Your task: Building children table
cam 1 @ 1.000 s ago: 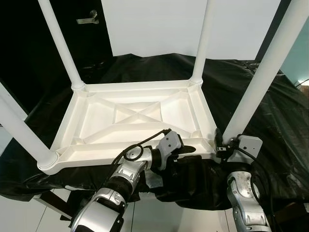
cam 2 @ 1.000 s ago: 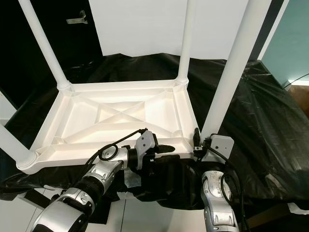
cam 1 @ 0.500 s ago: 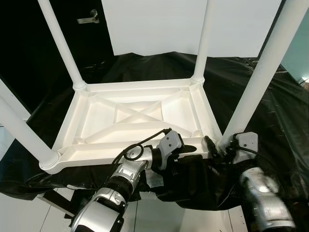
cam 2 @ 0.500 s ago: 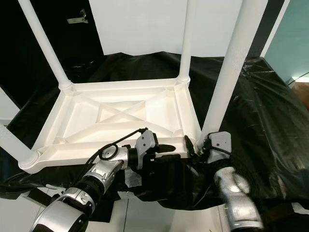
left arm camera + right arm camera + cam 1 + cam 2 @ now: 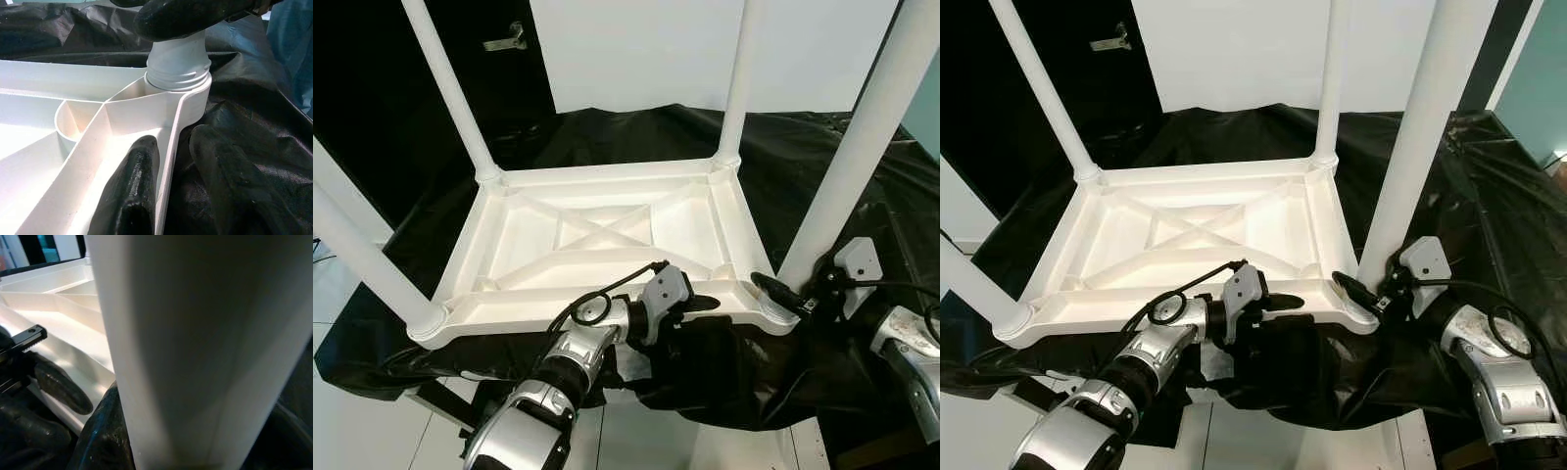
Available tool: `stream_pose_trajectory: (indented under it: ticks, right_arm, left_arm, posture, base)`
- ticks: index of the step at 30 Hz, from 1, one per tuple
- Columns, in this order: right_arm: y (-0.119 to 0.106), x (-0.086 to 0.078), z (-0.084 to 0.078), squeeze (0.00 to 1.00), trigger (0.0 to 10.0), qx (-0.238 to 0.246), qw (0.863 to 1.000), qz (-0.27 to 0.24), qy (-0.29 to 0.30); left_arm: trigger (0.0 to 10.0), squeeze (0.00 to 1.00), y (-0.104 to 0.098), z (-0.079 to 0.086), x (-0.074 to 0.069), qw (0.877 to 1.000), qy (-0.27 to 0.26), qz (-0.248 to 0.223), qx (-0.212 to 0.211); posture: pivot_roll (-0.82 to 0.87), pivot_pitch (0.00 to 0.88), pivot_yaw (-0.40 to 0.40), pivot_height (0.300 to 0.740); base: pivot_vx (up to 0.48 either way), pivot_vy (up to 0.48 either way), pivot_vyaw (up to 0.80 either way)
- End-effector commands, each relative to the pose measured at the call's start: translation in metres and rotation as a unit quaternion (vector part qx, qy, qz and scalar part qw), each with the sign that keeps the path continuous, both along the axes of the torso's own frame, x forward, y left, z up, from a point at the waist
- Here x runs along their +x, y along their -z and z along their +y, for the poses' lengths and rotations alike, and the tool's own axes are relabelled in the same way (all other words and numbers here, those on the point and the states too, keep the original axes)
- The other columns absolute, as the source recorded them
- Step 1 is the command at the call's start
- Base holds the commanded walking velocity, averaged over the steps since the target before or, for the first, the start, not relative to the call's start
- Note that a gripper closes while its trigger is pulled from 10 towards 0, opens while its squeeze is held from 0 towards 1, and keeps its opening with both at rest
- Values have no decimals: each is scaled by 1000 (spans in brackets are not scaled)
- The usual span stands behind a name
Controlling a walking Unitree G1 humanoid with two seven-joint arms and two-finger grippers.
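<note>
The white children's table lies upside down on a black sheet, its four legs pointing up. My left gripper is open around the table's near rim, just left of the near right corner. In the left wrist view its fingers stand one on each side of the rim wall, close to the leg socket. My right gripper is shut around the base of the near right leg. That leg stands between the right gripper's black fingers in the right wrist view.
The black sheet hangs over the support's front edge, with pale floor below. A white wall panel and a dark door with a handle stand behind. The other three legs rise at the far corners and near left.
My right arm has swung out to the right and its wrist has turned around the base of the near right leg. The left gripper stays open around the rim. The camera shifted slightly.
</note>
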State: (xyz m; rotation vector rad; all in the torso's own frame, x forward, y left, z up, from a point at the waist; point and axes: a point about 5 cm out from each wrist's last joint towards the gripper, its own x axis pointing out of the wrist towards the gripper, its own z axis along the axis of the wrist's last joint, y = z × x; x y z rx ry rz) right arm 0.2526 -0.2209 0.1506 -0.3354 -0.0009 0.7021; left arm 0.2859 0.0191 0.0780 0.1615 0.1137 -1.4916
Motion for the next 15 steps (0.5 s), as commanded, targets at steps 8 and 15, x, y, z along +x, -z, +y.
stream_pose_trajectory:
  ticks: [8,15]
  right_arm:
    - [24,-9,7,0,0,-9,997,73,-37]
    - [37,9,26,0,0,73,984,16,163]
  left_arm:
    - [10000,0,40,15,-22,993,30,83,74]
    - [10000,0,39,14,-21,993,29,82,75]
  posture:
    - [-129,0,45,740]
    - [-127,0,40,740]
  base:
    - [0,0,0]
    - [0,0,0]
